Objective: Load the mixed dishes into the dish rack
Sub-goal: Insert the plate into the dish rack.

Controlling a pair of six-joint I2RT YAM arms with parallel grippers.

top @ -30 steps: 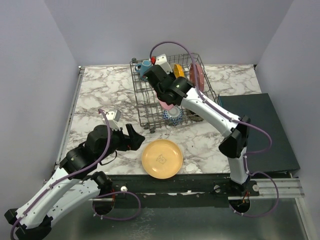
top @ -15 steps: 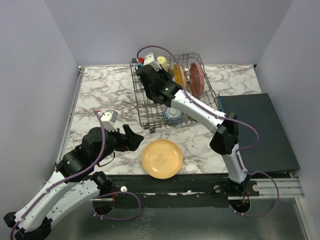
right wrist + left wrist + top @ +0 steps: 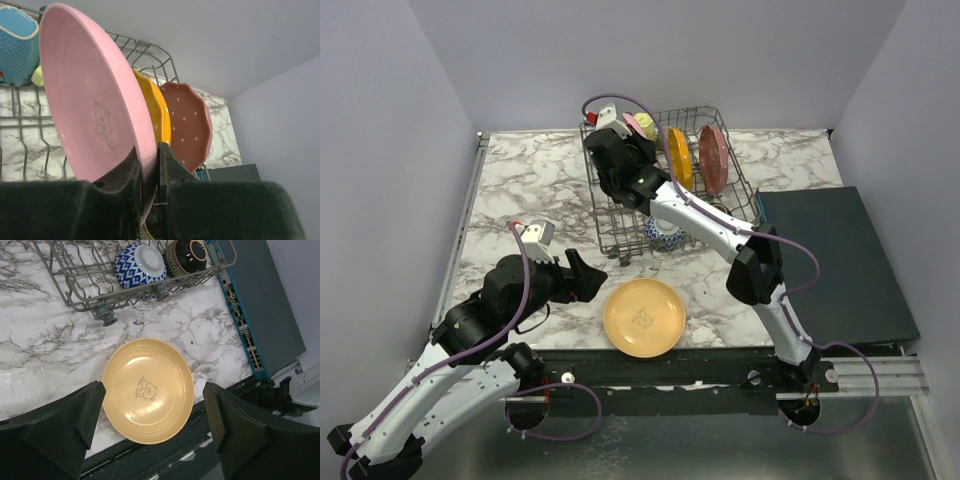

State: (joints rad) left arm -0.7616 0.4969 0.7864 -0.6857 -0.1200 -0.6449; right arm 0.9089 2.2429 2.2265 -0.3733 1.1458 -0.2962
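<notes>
Table (image 3: 520, 180) is veined marble-look, walls (image 3: 400, 150) lilac; right fingers (image 3: 120, 187) clamp glossy round pink plate (image 3: 90, 100), left fingers (image 3: 65, 422) apart above yellow plate (image 3: 147, 390).

So the white marble-look tabletop (image 3: 520, 180) has three things sitting on it: a grey wire dish rack (image 3: 610, 220) up by the far edge around the middle, a round yellow-orange plate (image 3: 643, 316) flat near the near edge, and a dark flat rectangular box (image 3: 840, 260) along the right edge.

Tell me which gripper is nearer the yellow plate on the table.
Left. The left gripper hangs open just left of the yellow plate; the right gripper is over the dish rack, shut on the pink plate.
</notes>
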